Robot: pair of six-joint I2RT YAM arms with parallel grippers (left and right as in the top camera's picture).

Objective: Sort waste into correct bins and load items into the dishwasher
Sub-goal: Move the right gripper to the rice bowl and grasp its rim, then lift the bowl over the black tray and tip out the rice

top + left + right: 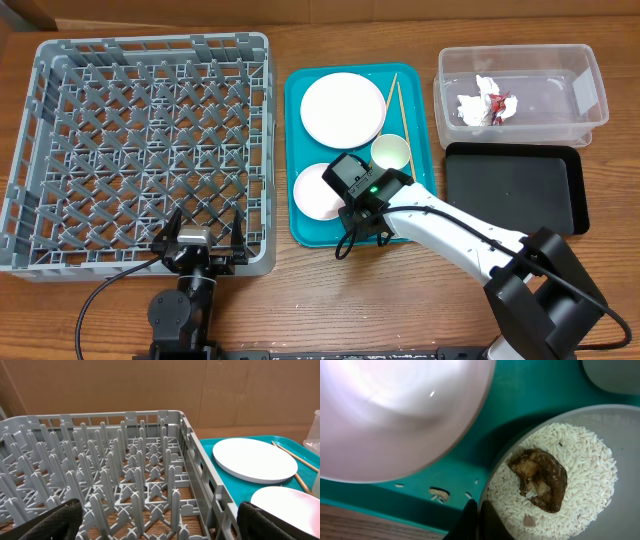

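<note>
The right claw (478,511) pinches the bowl (625,520) by its rim on the tray (535,390), rice (590,450) and lump (540,480) inside (likely for tipping out). The left claw (205,232) rests spread by the rack (140,150).

One grey lattice dish rack (140,150), one teal tray (418,110), one clear plastic tub (550,95), one black tray (515,188), two round white-pink plates (343,108), two wooden chopsticks (398,112), one white cup (390,152), one rice-filled bowl (620,510), one crumpled wrapper (487,106).

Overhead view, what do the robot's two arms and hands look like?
Right arm: white link between black joints, green light on the black right hand, looping black cable. Left arm: black, silvery block behind the black left hand, black cable trailing left.
</note>
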